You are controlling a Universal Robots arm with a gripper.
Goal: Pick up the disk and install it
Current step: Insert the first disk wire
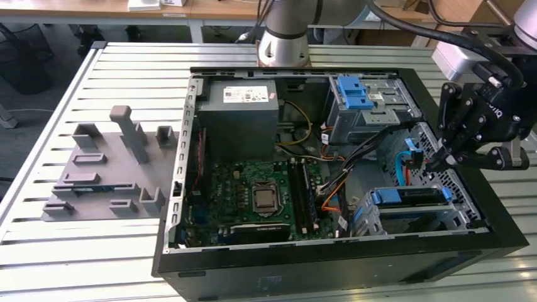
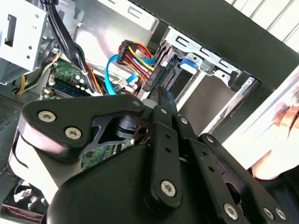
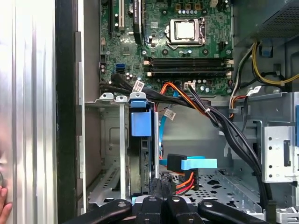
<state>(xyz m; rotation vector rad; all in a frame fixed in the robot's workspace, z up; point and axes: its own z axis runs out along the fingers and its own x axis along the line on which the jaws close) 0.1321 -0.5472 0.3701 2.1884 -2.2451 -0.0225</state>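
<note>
Farthest from the jaws, towards the exterior view's left, a grey plastic holding fixture with upright posts [image 1: 105, 170] stands on the slatted metal surface [image 1: 126, 75]; none of its slots holds a drive. Nearer is the open black computer case [image 1: 336, 270], lying on its side with the green motherboard [image 1: 251, 189] exposed. The disk, a silver-grey drive in a blue plastic bracket [image 1: 409, 197], sits in the metal drive cage just below the jaws, so it is already in its bay. In the first wrist view it stands on edge in the cage [image 3: 140, 163], its blue latch facing the motherboard.

The gripper [image 1: 433, 165] hangs over the rear end of that cage. Its jaws look closed, with nothing visible between them, and in the second wrist view the tip [image 2: 164, 95] points at the disk's back edge. Just beside the tip lies a black connector with a light-blue pull tab [image 3: 180, 163], and a bundle of red, yellow and orange wires [image 2: 135, 51].

I judge this to be the seating stage. To do it well, any push should run straight along the cage rails, squarely on the bracket and not on the label face, and it should keep off the connector and wires, which could snag. A person's fingertip [image 3: 3, 205] shows outside the case wall, so slow motion is wise
</note>
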